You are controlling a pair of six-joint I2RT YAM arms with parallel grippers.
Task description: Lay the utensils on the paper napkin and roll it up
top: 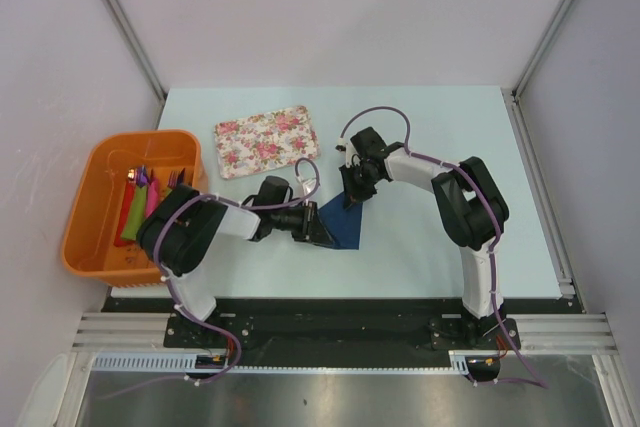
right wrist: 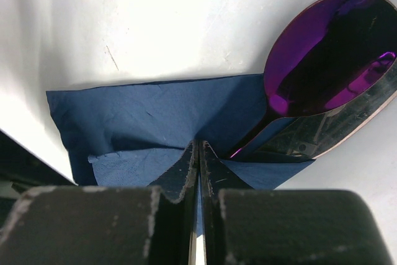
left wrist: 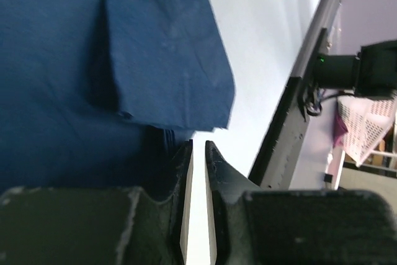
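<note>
Looking down from the top camera, we saw the paper napkin (top: 345,232) lying mid-counter, partly hidden under both arms. The left gripper (top: 316,231) sat at its near-left edge and the right gripper (top: 354,193) at its far corner, so neither arm was clearly nearer. No cutlery could be made out from there. The pale blue counter (top: 440,147) carried a floral tray (top: 267,140) farther back, and an orange basket (top: 100,197) of coloured rolls stood at its left side, within plain white walls.

In the left wrist view, the napkin filled the upper left, one flap folded over, its edge running down just beside the left gripper. The fingers were drawn nearly together with only a bare slit of counter between them, so we judged they pinched nothing.

In the right wrist view, the right gripper was pressed together, seemingly nipping a raised fold of napkin. The purple spoon (right wrist: 322,54) lay up and to the right, bowl on bare counter, its long axis slanting down-left under the napkin toward the fingertips. We judged the rolling would have to travel across that axis.
</note>
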